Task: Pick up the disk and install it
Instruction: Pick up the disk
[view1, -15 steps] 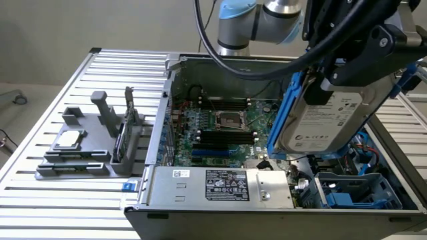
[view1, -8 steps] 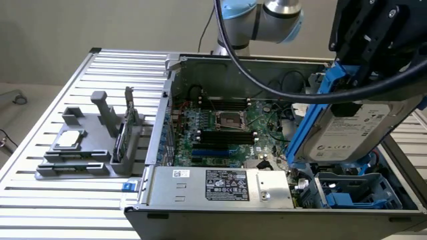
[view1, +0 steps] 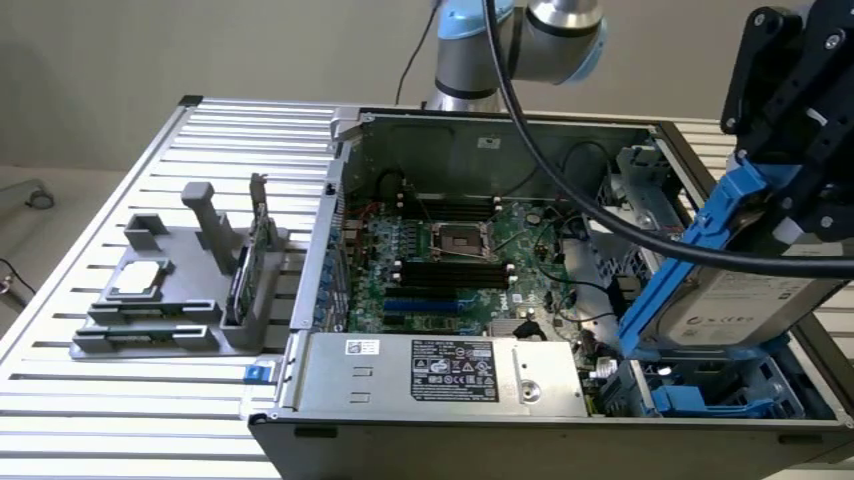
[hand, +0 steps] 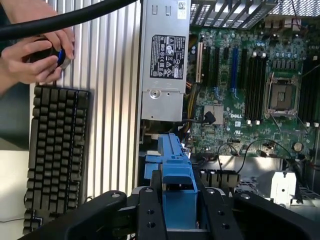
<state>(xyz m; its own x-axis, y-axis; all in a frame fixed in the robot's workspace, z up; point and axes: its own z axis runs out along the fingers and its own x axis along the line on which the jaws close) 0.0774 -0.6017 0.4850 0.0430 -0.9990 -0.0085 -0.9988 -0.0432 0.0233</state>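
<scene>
You're holding the disk (view1: 747, 300), gripper (hand: 178, 210) clamped partway shut on its blue frame, over the lower-right bay (view1: 703, 400); seating it needs straight alignment.

A plain beige wall (view1: 160, 40) stands behind the table (view1: 80, 400). The table top consists of parallel ribbed aluminium slats. Pale floor (view1: 34, 240) lies at the exterior view's left. Lighting is even.

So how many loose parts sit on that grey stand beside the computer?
4: a square silver chip lying flat on it, a thin green card standing on edge nearer the case, and two memory sticks in the long slots at the front. None looks hidden.
</scene>
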